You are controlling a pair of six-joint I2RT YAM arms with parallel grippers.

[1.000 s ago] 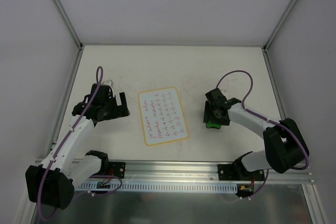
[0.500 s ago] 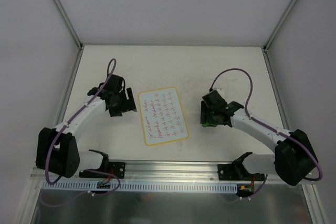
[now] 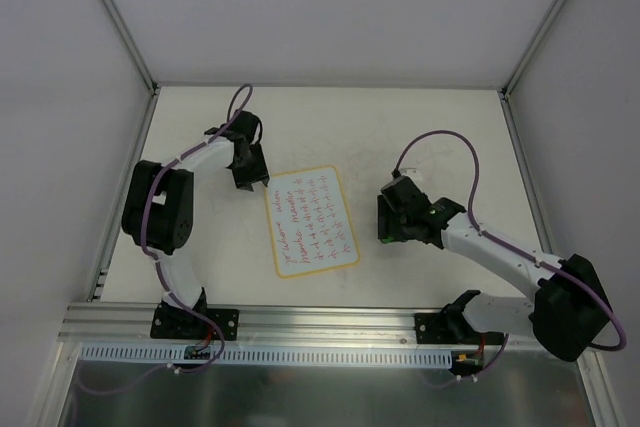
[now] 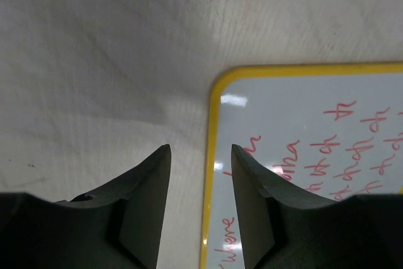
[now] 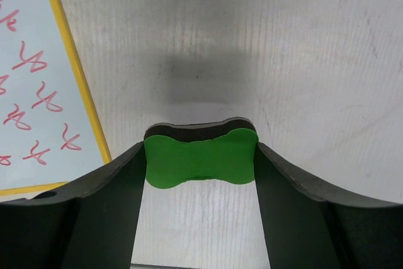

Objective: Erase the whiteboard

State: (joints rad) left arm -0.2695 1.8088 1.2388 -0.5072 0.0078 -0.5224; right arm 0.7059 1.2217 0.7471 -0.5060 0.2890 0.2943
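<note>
The left pincer stood partly open and gripped nothing, its tips on either side of the yellow rim of the whiteboard, near a rounded corner. The right pincer clamped a green bone-shaped eraser. The flat board lay mid-frame in the top view on the scuffed white surface. Its long axis ran top to bottom, leaning slightly left, and red handwriting covered it.

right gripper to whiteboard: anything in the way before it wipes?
Nothing visible. The right gripper, shut on the green eraser, sits just right of the whiteboard, only bare table between them. The left gripper is at the board's far left corner, off that path.
</note>
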